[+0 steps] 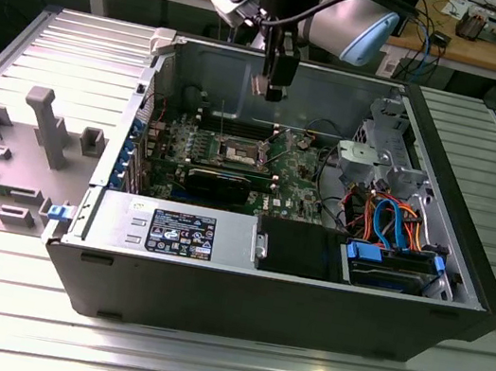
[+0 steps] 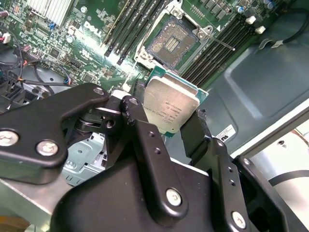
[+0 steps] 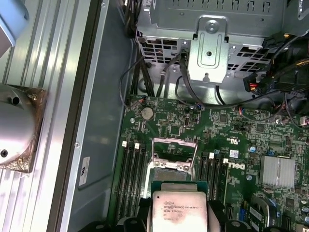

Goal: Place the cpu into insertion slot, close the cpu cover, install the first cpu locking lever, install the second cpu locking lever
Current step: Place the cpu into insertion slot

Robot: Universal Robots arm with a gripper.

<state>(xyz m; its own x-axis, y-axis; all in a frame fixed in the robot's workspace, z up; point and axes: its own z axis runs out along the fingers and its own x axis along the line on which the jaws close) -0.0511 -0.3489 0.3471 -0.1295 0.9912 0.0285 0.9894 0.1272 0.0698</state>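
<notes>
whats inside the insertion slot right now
Nothing: in the second wrist view the insertion slot is empty, its contact grid bare. The cpu, clamped in the gripper above the board, covers the slot's near edge.

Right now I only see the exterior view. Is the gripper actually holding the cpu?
Observer: Yes. In both wrist views the gripper is shut on the cpu, gripping it by two opposite edges, metal top showing.
Operator: Is the slot free?
Observer: Yes. In the second wrist view the slot is empty, its dark contact field bare.
Operator: Is the cpu seated in it?
Observer: No. In that same view the cpu is held off the board, apart from the slot.
</notes>
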